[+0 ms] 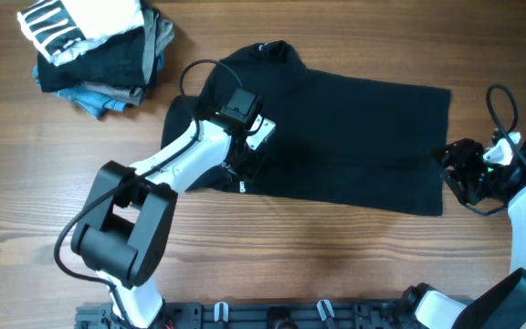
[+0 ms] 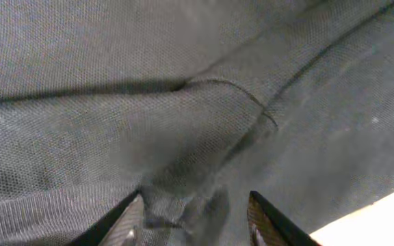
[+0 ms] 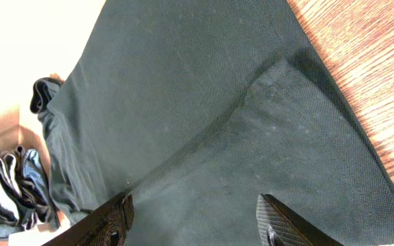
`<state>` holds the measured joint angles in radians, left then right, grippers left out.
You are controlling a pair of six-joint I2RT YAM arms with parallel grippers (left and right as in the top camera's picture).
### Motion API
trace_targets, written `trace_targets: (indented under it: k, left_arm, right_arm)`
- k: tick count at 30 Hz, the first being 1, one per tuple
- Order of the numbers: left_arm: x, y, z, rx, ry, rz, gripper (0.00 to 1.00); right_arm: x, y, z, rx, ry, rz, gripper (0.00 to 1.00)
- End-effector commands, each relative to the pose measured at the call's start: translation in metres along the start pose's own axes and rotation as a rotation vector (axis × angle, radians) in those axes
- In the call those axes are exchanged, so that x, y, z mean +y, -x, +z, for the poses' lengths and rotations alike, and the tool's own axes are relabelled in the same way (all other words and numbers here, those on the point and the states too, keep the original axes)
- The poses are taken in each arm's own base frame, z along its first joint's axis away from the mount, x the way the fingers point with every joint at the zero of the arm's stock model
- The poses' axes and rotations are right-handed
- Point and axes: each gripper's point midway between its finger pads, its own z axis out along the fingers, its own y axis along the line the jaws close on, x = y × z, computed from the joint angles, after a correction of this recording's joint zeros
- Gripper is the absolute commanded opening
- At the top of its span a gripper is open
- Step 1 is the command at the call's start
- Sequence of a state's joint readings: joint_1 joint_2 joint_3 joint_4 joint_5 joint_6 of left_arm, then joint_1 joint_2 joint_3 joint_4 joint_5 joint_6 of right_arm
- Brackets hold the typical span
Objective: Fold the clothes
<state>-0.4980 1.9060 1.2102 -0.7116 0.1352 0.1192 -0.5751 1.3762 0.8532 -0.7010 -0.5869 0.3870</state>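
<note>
The black T-shirt (image 1: 354,128) lies spread across the middle of the wooden table, collar toward the upper left. My left gripper (image 1: 245,169) is down on the shirt's left part near its front edge. In the left wrist view its jaws (image 2: 195,205) are open, with a small bunch of black fabric (image 2: 176,205) rising between them, close to the left finger. My right gripper (image 1: 450,169) is at the shirt's right edge. In the right wrist view its jaws (image 3: 193,201) are partly open well above the flat fabric (image 3: 204,102).
A stack of folded grey and blue garments (image 1: 99,73) with a white black-striped garment (image 1: 62,23) on top sits at the back left; it also shows in the right wrist view (image 3: 9,184). Bare wood (image 1: 336,256) runs along the front of the table.
</note>
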Motion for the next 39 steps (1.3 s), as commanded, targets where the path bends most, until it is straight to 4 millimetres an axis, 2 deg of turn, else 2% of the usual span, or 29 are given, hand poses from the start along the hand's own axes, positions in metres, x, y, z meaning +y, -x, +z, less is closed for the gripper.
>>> trace_targets:
  k: [1, 2, 3, 5, 7, 9, 11, 15, 20, 23, 24, 26, 27, 28, 30, 32, 33, 34, 35, 36, 38, 39]
  left_arm:
    - [0.005, -0.001, 0.013, 0.006, 0.02, 0.007, 0.38]
    - [0.007, -0.001, 0.014, 0.007, 0.029, 0.007, 0.31]
    - [0.009, -0.003, 0.014, 0.013, 0.043, 0.006, 0.19]
    - [0.017, -0.007, 0.013, 0.032, 0.09, 0.005, 0.04]
    - [0.024, -0.009, 0.008, 0.043, 0.132, 0.005, 0.04]
    - [0.027, -0.001, -0.001, 0.024, 0.153, 0.007, 0.04]
    - [0.027, 0.022, -0.011, -0.047, 0.163, 0.011, 0.07]
    - [0.028, 0.051, -0.015, -0.166, 0.169, 0.018, 0.14]
    - [0.029, 0.066, -0.018, -0.23, 0.173, 0.021, 0.16]
    - [0.029, 0.088, -0.023, -0.32, 0.177, 0.025, 0.15]
    - [0.03, 0.094, -0.024, -0.345, 0.178, 0.026, 0.18]
    - [0.03, 0.1, -0.024, -0.369, 0.178, 0.028, 0.64]
    - [0.03, 0.1, -0.024, -0.371, 0.179, 0.028, 0.73]
    - [0.03, 0.1, -0.025, -0.37, 0.179, 0.028, 0.78]
    - [0.029, 0.096, -0.034, -0.36, 0.182, 0.026, 0.8]
    - [0.025, 0.09, -0.063, -0.335, 0.18, 0.021, 0.74]
    - [0.022, 0.084, -0.079, -0.314, 0.179, 0.015, 0.66]
    - [0.02, 0.075, -0.092, -0.297, 0.174, -0.012, 0.5]
    - [0.021, 0.065, -0.096, -0.269, 0.17, -0.047, 0.23]
    - [0.022, 0.049, -0.094, -0.212, 0.165, -0.091, 0.06]
    - [0.014, 0.018, -0.077, -0.081, 0.105, -0.12, 0.04]
    - [0.011, 0.01, -0.069, -0.054, 0.088, -0.122, 0.04]
  right_arm:
    - [0.003, 0.002, -0.002, -0.009, 0.009, -0.027, 0.63]
    - [0.003, 0.002, -0.002, -0.009, 0.009, -0.027, 0.63]
    - [0.003, 0.002, -0.002, -0.009, 0.009, -0.027, 0.63]
    - [0.003, 0.002, -0.002, -0.009, 0.009, -0.027, 0.63]
    - [0.003, 0.003, -0.002, -0.01, 0.009, -0.028, 0.63]
    - [0.003, 0.003, -0.002, -0.012, 0.01, -0.029, 0.63]
    - [0.003, 0.003, -0.002, -0.012, 0.01, -0.029, 0.63]
    - [0.003, 0.003, -0.002, -0.011, 0.01, -0.028, 0.63]
    - [0.003, 0.003, -0.002, -0.012, 0.01, -0.028, 0.63]
    - [0.003, 0.003, -0.002, -0.012, 0.01, -0.028, 0.63]
    - [0.003, 0.003, -0.002, -0.012, 0.01, -0.028, 0.63]
    - [0.003, 0.003, -0.002, -0.012, 0.01, -0.028, 0.63]
    - [0.003, 0.003, -0.002, -0.012, 0.01, -0.028, 0.63]
    - [0.003, 0.003, -0.002, -0.012, 0.01, -0.028, 0.63]
    - [0.003, 0.003, -0.002, -0.012, 0.01, -0.028, 0.64]
    - [0.003, 0.003, -0.002, -0.012, 0.01, -0.028, 0.64]
    - [0.003, 0.003, -0.002, -0.012, 0.01, -0.028, 0.64]
    - [0.003, 0.003, -0.002, -0.012, 0.01, -0.028, 0.64]
    - [0.003, 0.003, -0.002, -0.012, 0.01, -0.028, 0.64]
    - [0.003, 0.003, -0.002, -0.012, 0.01, -0.029, 0.64]
    - [0.003, 0.003, -0.002, -0.012, 0.009, -0.028, 0.65]
    - [0.002, 0.004, -0.002, -0.014, 0.005, -0.029, 0.66]
